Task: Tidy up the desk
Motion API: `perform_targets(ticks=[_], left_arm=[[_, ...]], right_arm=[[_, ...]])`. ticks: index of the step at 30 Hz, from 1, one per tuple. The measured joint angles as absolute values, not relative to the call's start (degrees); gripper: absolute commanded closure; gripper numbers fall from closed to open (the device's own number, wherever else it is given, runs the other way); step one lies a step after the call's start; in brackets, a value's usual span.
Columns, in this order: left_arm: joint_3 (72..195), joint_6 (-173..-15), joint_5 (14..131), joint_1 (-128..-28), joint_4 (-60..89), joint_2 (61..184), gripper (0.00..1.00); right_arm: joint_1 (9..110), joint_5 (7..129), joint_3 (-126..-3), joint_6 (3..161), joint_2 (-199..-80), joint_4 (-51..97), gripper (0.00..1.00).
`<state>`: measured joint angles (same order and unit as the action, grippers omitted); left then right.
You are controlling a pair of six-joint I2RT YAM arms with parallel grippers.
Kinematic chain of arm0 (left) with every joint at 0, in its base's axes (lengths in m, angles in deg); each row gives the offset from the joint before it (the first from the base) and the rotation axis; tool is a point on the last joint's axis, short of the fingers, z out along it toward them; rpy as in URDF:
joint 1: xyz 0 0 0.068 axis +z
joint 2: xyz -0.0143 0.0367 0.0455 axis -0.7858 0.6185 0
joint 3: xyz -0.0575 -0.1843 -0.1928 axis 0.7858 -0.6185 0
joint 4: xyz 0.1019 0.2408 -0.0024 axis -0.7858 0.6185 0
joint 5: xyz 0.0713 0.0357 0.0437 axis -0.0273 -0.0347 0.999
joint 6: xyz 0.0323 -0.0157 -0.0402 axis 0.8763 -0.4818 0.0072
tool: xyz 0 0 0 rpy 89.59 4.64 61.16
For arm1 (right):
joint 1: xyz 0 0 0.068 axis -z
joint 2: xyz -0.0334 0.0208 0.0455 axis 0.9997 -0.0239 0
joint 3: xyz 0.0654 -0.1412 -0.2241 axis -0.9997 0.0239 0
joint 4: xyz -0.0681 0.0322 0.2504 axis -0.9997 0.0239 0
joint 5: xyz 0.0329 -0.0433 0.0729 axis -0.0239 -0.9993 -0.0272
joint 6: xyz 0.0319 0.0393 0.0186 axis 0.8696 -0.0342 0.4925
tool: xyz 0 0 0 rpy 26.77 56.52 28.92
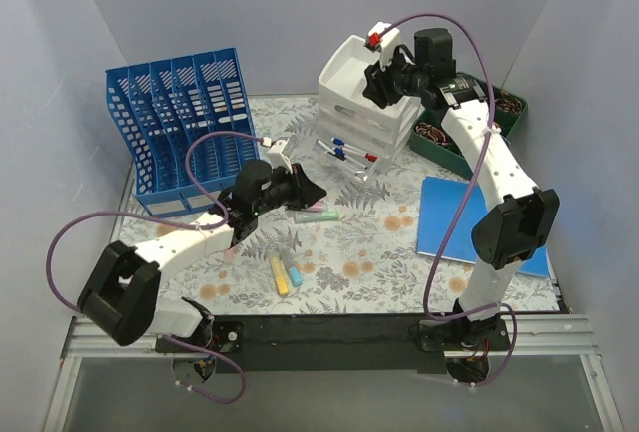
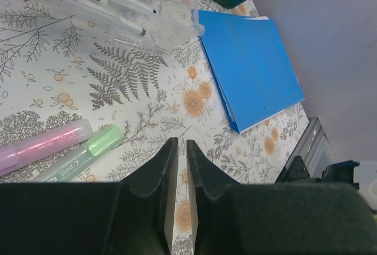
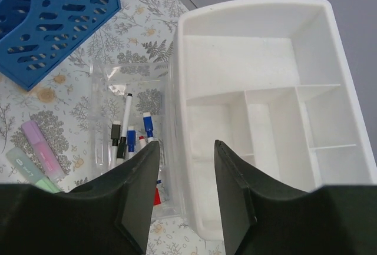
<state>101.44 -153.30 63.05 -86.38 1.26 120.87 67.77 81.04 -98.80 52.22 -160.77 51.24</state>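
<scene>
Hanging low over the fern-printed worktop (image 1: 379, 242), which fills the middle of the overhead view, the left pincer (image 2: 181, 144) has its jaws pressed almost together with nothing between them. A pink highlighter (image 2: 41, 146) and a green highlighter (image 2: 88, 152) lie side by side at the lower left of its wrist view, and a blue folder (image 2: 250, 60) lies at the upper right. The right pincer (image 3: 187, 148) is spread above the white divided tray (image 3: 253, 5), pinching nothing. A blue file rack (image 1: 185, 123) sits at the upper left overhead.
</scene>
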Motion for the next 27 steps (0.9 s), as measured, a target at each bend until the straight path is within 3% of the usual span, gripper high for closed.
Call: perform_targets(ticks=[16,19,22,23,27], left_arm=[[113.93,-162.65,70.08,-86.1,-2.94,144.1,0.92],[115.48,-163.09,71.35,-86.01,-2.85,146.24,0.92],[117.27,-163.27,72.42,-85.77,-2.76,147.9,0.93],[117.86,-163.27,72.64,-85.68,-2.74,148.43,0.93],[121.09,-163.22,73.67,-85.31,-2.63,151.2,0.93]], right_arm=[[68.97,83.68,-105.2,53.97,-172.73,54.27,0.53],[68.97,83.36,-105.7,53.82,-173.78,54.49,0.62],[68.95,83.38,-105.7,53.4,-173.97,55.37,0.75],[68.95,83.42,-105.7,53.23,-173.97,55.48,0.84],[68.84,83.92,-105.7,52.46,-173.97,55.61,0.99]])
